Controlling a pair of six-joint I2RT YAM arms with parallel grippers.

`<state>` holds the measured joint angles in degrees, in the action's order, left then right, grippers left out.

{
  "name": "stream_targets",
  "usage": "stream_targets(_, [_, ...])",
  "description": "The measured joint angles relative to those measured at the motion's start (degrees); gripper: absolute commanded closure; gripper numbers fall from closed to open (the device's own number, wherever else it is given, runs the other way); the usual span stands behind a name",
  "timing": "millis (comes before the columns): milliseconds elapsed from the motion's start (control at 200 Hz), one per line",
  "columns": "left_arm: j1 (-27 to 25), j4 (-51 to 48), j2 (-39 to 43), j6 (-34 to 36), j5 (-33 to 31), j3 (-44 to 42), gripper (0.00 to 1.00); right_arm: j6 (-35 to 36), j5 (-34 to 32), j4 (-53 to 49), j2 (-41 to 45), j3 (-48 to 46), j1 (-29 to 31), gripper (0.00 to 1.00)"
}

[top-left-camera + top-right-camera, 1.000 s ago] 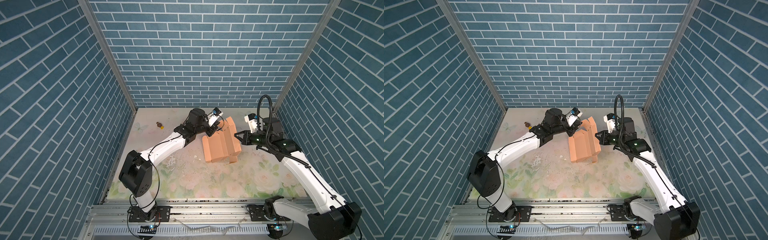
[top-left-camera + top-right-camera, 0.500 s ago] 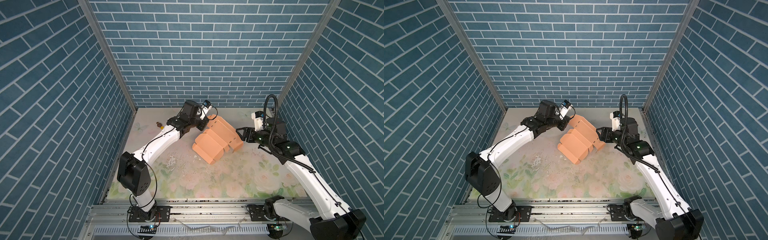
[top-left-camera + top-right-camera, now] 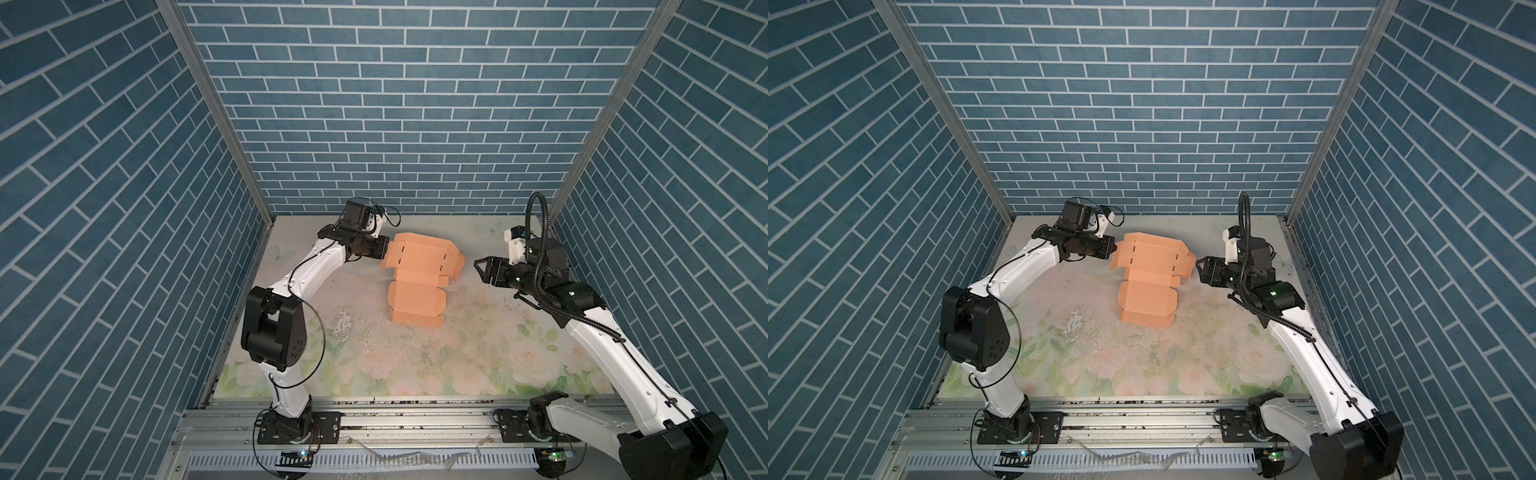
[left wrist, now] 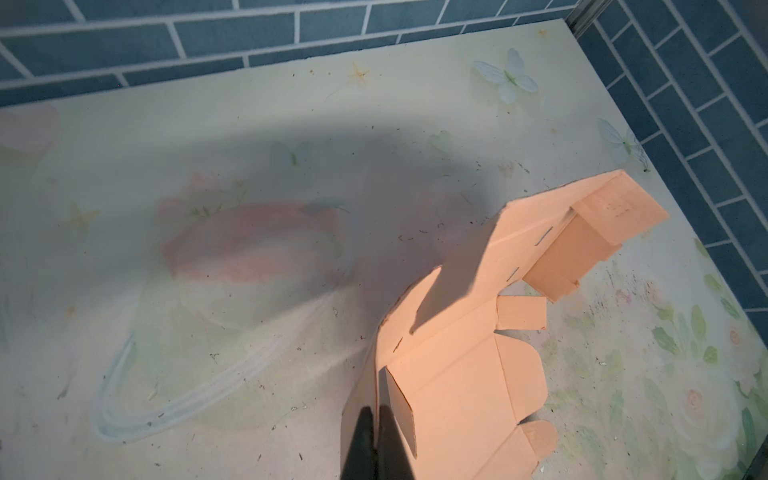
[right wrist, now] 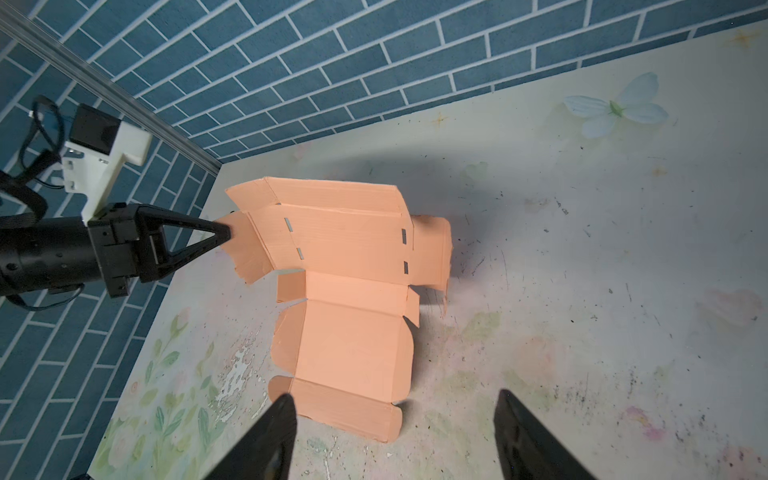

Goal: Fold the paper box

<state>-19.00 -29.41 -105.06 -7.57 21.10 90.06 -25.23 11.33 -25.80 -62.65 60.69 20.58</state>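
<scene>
So the big change from a second ago: the right gripper [image 3: 478, 270] has let go of the paper box [image 3: 415, 291] and backed off to the right. Its jaws stand wide apart with nothing between them, near the sheet's right edge but not touching it. Back then the sheet hung tilted between both arms. Now its near half lies flat on the flowery table [image 3: 374, 357], roughly mid-table toward the back wall.

The left gripper [image 3: 384, 251] has swung further back and left. It's pinched tight on the sheet's left side flap and holds the far panel up off the table, so the cardboard bends along a crease.

The box itself is a plain peach-orange die-cut sheet, not folded yet. You can see crease lines, little slots in the raised panel, and rounded tabs along the edges. In the right wrist view the near panels lie open and flat, with the far end lifted.
</scene>
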Motion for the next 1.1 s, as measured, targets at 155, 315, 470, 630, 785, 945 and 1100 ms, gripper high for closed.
stream_targets(155, [2.2, -0.4, -3.0, -3.6, 2.4, -0.2, 0.63, 0.0, 0.0, -0.9, -1.2, 0.0, 0.1, 0.25])
stream_targets(315, [3.2, -1.4, -3.2, -6.2, 2.4, -1.1, 0.49, 0.0, -0.6, -1.4, -4.8, 0.0, 2.0, 0.25])
stream_targets(470, [3.3, -0.3, 0.5, -8.2, 2.1, -4.5, 0.45, 0.1, -1.6, -1.2, -10.3, 0.0, 5.2, 0.26])
stream_targets(630, [3.3, 1.8, 6.6, -10.3, 2.6, -8.7, 0.44, 0.1, -4.0, -0.7, -18.4, 0.4, 8.4, 0.29])
stream_targets(785, [2.4, 2.7, 11.0, -11.1, 2.4, -11.2, 0.31, 0.0, -5.5, 1.2, -24.6, 0.4, 9.6, 0.32])
stream_targets(945, [-0.5, 2.7, 15.0, -11.1, 0.8, -13.0, 0.23, 0.0, -5.8, 4.8, -29.9, 0.4, 9.6, 0.36])
stream_targets(1100, [-3.0, 4.3, 19.5, -9.8, -0.9, -16.5, 0.09, -0.7, -5.7, 8.3, -34.0, 0.4, 9.6, 0.40])
